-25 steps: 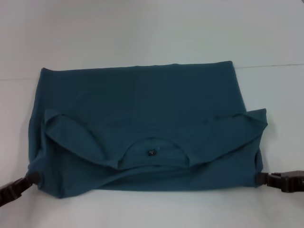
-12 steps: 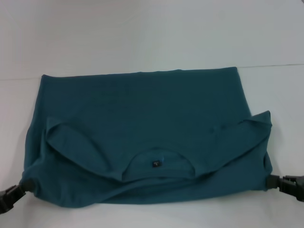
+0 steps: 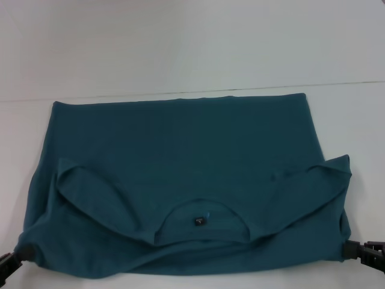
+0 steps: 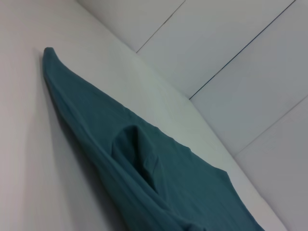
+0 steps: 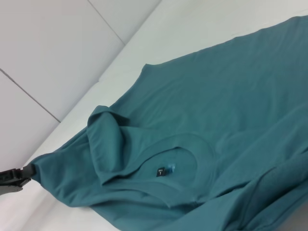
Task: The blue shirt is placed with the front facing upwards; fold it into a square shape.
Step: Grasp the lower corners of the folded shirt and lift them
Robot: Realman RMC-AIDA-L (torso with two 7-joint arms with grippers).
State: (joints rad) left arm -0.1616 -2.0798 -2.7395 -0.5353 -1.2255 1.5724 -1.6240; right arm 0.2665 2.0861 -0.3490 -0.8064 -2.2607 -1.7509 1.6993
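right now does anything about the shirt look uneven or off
Yes. The blue shirt is folded unevenly: its right sleeve pokes out past the side edge, while the left sleeve lies inside. Both grippers, left and right, pinch the near corners.

A big white surface (image 3: 180, 48) fills the view. A thin dark line (image 3: 343, 84) runs across it from side to side, far from the robot. In the left wrist view, more thin dark lines (image 4: 240, 50) cross a pale white wall (image 4: 250, 29) behind the surface, cutting it into big flat panels.
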